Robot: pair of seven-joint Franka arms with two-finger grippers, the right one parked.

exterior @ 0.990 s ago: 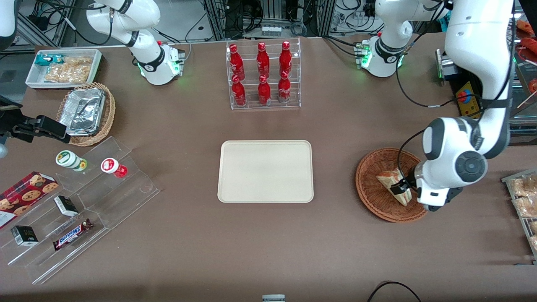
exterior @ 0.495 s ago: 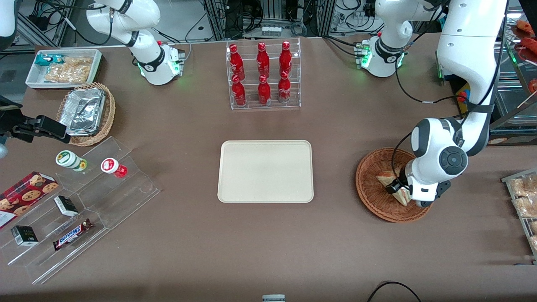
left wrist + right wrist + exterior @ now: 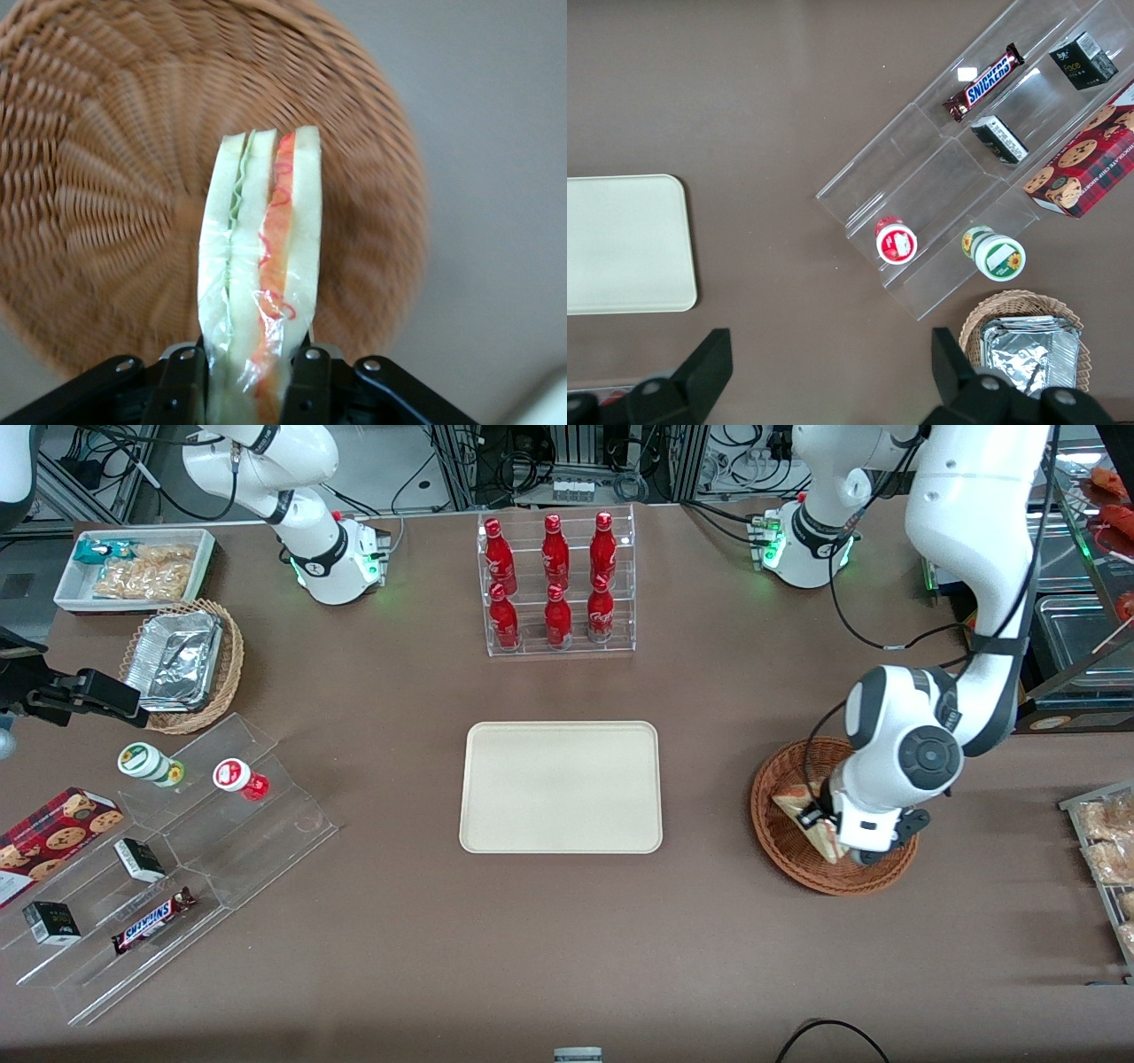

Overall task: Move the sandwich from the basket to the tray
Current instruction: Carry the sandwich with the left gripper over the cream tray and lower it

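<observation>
The gripper (image 3: 244, 390) is clamped on the sandwich (image 3: 259, 266), fingers (image 3: 306, 385) pressing both faces. The basket (image 3: 788, 841) lies directly beneath it. The tray (image 3: 561, 786) sits well apart, toward the parked arm's end.

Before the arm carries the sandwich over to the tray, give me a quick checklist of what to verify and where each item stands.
1. Grip: the claw is shut on the sandwich, a finger pressing each bread face. Ok.
2. Hold depth: only one end of the wedge sits between the fingers and the rest sticks out, so it could swing. Cannot tell if firm.
3. Lift: the sandwich is over the basket; whether it clears the rim is unclear. Cannot tell.
4. Target: the tray has nothing on it. Ok.
5. Path: bare table between basket and tray. Ok.
6. Bottle rack: farther from the front camera than the tray, off the direct path. Ok.
</observation>
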